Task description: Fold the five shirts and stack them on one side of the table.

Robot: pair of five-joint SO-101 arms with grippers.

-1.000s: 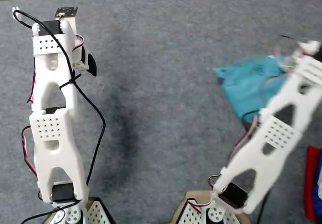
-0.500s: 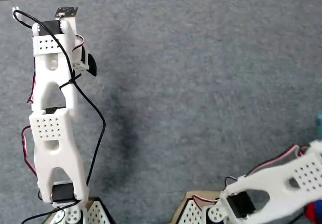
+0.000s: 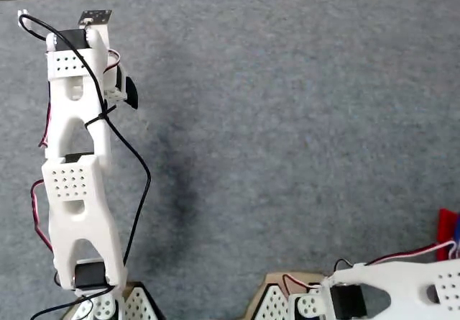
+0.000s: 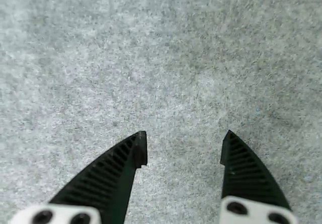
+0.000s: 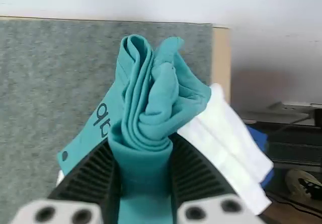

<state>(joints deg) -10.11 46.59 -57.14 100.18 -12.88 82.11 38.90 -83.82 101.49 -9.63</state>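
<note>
While the left arm (image 3: 75, 154) lies stretched along the bench's (image 3: 287, 119) 9 o'clock side, left jaws are spread wide and empty over bare grey felt. Right arm (image 3: 402, 295) sits at 5 o'clock, right jaws clamped on a bunched teal shirt (image 5: 151, 108) by the bench edge, with folded white cloth (image 5: 226, 138) just beyond it.

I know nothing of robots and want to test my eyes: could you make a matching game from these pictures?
1. left black ribbed hand
2. right black ribbed hand
3. bunched teal shirt
4. folded white cloth

A. partly hidden behind the teal shirt
B. open above grey felt table cover
C. gripped at one end
D. shut on fabric

Pairs: 1-B, 2-D, 3-C, 4-A
</note>
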